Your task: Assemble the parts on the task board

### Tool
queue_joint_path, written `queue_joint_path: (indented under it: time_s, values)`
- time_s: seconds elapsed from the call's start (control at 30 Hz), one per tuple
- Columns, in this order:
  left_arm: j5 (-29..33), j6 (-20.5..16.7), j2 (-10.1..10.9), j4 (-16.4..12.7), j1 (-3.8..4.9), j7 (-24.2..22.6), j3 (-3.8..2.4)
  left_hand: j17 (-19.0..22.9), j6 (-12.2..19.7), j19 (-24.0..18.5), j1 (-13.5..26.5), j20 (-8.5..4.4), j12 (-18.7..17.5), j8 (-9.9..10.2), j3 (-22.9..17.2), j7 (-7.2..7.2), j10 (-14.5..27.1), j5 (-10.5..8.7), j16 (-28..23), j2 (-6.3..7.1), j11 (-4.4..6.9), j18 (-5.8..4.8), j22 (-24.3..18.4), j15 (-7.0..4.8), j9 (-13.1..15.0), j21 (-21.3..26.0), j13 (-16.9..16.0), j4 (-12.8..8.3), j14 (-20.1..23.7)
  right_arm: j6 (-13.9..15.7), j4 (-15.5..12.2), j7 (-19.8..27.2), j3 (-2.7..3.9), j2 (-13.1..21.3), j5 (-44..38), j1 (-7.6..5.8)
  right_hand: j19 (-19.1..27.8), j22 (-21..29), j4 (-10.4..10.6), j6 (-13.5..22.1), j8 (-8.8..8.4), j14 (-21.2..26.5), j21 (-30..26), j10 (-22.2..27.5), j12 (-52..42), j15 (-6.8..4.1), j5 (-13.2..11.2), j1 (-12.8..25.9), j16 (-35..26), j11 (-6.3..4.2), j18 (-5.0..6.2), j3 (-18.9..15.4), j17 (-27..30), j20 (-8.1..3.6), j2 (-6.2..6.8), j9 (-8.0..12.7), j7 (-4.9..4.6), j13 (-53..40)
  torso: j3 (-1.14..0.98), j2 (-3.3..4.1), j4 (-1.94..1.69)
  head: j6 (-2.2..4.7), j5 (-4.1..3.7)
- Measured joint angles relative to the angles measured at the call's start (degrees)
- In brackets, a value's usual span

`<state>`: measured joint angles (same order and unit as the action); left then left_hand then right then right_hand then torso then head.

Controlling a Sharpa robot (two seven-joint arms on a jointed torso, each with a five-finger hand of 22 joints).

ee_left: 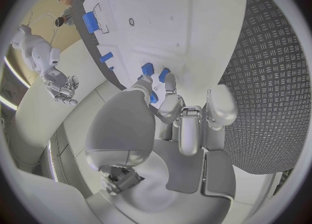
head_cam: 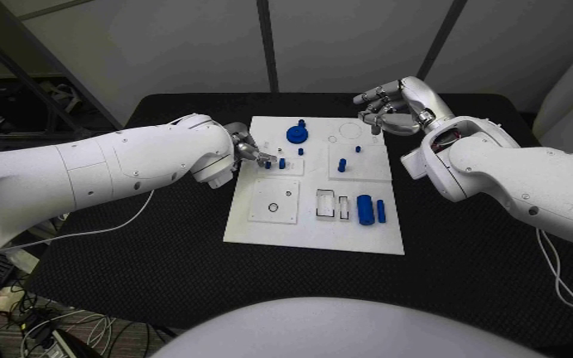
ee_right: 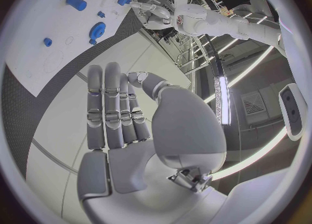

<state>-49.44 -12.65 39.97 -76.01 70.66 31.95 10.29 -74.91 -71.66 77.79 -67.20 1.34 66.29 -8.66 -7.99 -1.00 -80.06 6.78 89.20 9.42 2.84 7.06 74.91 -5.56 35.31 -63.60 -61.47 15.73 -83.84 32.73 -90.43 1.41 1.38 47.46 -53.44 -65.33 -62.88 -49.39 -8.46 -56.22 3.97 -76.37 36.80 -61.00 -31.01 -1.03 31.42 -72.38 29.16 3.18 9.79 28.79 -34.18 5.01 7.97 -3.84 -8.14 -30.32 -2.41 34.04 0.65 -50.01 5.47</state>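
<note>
Pegs (head_cam: 283, 162) at the left robot hand (head_cam: 247, 150) fingertips on the board (head_cam: 313, 240), touched but grip unclear; likely light, rigid, slick plastic, so pinch the sides low; right robot hand (head_cam: 397, 104) hovers beyond the board's far edge, fingers apart, empty.

left hand (head_cam: 243, 149) fingertips pinched low; right hand (head_cam: 397, 105) raised, fingers loosely extended.
</note>
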Motion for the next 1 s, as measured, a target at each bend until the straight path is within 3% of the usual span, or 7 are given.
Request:
queue_joint_path:
  time_s: [0.33, 0.5, 0.53, 0.57, 0.6, 0.7, 1.0]
  values:
    - [-0.2, -0.3, 0.5, -0.4, -0.01, -0.6, -3.76, 0.0, 1.4, -1.2, 0.0, 0.08, -4.6, 1.4, 1.2, -0.65, 2.8, -2.73, -1.5, 0.02, -0.75, 0.01, 0.0, 0.07, -0.2, 4.0, 4.7, 1.0, -0.1, 0.0, 0.0, 0.0, 0.00, 0.1, 0.0, 0.01, 0.0, 0.0, 0.0, 0.0, 0.00, 0.0, 0.0, 0.0, 0.0, 0.00, 0.0, 0.0, 0.0, 0.00, 0.00, 0.0, 0.0, 0.00, 0.00, 0.0, 0.00, 0.0, 0.00, 0.01, -0.01, 0.00, -0.01]
    - [-0.3, -1.5, 1.1, -0.7, 0.06, -3.0, -6.28, 8.9, 7.0, -12.9, -4.2, 1.73, -19.8, 4.6, 1.6, -3.54, 15.3, -3.48, -13.6, -0.06, -3.38, 0.10, -5.4, 2.58, -2.2, 25.7, 19.3, 0.5, 2.6, 0.0, 0.0, 0.0, 0.00, 0.1, 0.0, 0.01, 0.0, 0.0, 0.0, 0.0, 0.00, 0.0, 0.0, 0.0, 0.0, 0.00, 0.0, 0.0, 0.0, 0.00, 0.00, 0.0, 0.0, 0.00, 0.00, 0.0, 0.00, 0.0, -0.03, 0.01, -0.01, 0.00, -0.20]
    - [-0.3, -1.9, 1.1, -0.8, 0.14, -4.2, -6.64, 11.9, 8.0, -13.8, -5.6, 2.08, -21.0, 4.8, 1.2, -3.87, 16.8, -3.48, -15.9, -0.40, -3.79, 0.67, -6.1, 2.93, -2.8, 27.3, 20.3, 0.1, 4.0, 0.0, 0.0, 0.0, 0.00, 0.1, 0.0, 0.01, 0.0, 0.0, 0.0, 0.0, 0.00, 0.0, 0.0, 0.0, 0.0, 0.00, 0.0, 0.0, 0.0, 0.00, 0.00, 0.0, 0.0, 0.00, 0.00, 0.1, 0.00, 0.1, -0.03, 0.02, -0.01, 0.00, -0.22]
    - [-0.3, -2.1, 1.0, -0.8, 0.19, -5.4, -6.85, 15.2, 8.8, -14.4, -7.5, 2.31, -22.1, 4.9, 0.8, -4.10, 18.1, -3.48, -18.5, -0.81, -4.02, 3.88, -6.7, 3.18, -3.4, 28.4, 21.1, -0.9, 5.6, 0.0, 0.0, 0.0, 0.00, 0.1, 0.0, 0.01, 0.0, 0.0, 0.0, 0.0, 0.00, 0.0, 0.0, 0.0, 0.0, 0.00, 0.0, 0.0, 0.0, 0.00, 0.00, 0.0, 0.0, 0.00, 0.00, 0.1, 0.00, 0.1, -0.03, 0.02, -0.01, 0.00, -0.23]
    - [-0.3, -2.4, 0.8, -0.8, 0.23, -6.6, -7.00, 19.5, 9.5, -15.2, -10.1, 2.57, -23.4, 4.9, 0.0, -4.55, 19.4, -3.48, -21.9, -1.19, -4.33, 4.10, -7.4, 3.46, -3.9, 29.6, 22.2, -2.3, 7.9, 0.0, 0.1, 0.0, 0.00, 0.1, 0.0, 0.01, 0.0, 0.0, 0.0, 0.0, 0.00, 0.0, 0.0, 0.0, 0.0, 0.00, 0.0, 0.0, -0.1, 0.00, 0.00, 0.0, 0.0, 0.00, 0.00, 0.1, 0.00, 0.1, -0.03, 0.04, -0.01, 0.00, -0.27]
    - [-0.3, -2.9, -0.6, -0.5, 0.38, -11.6, -6.84, 33.9, 10.6, -18.8, -17.0, 3.56, -29.6, 4.9, -3.5, -5.49, 22.9, 1.21, -35.2, -1.97, -5.23, 4.09, -9.9, 4.94, -6.1, 34.0, 27.3, -6.1, 17.8, 0.0, 0.2, 0.0, 0.00, 0.0, 0.0, 0.01, 0.0, 0.0, 0.0, 0.0, 0.00, 0.0, 0.0, 0.0, 0.0, 0.00, 0.0, 0.0, -0.2, 0.00, 0.00, 0.0, 0.0, 0.00, 0.00, 0.1, 0.00, 0.1, -0.03, 0.06, 0.00, 0.00, -0.37]
    - [-6.8, -2.6, -4.0, 1.6, 0.63, -27.5, -4.20, 44.6, 12.3, -20.9, -19.4, 5.67, -46.0, 4.8, -7.6, -6.44, 21.9, 0.87, -50.0, -0.26, -7.16, 4.02, -16.0, 6.20, -13.2, 41.8, 44.1, -8.1, 19.9, 0.0, 0.3, 0.0, 0.00, -0.2, 0.0, 0.00, 0.0, 0.0, 0.0, 0.0, 0.00, 0.0, 0.0, 0.0, 0.0, 0.00, 0.0, 0.0, -0.2, 0.00, 0.00, 0.0, 0.0, 0.00, 0.00, 0.1, 0.00, 0.1, 0.03, 0.18, 0.35, -0.01, -0.83]
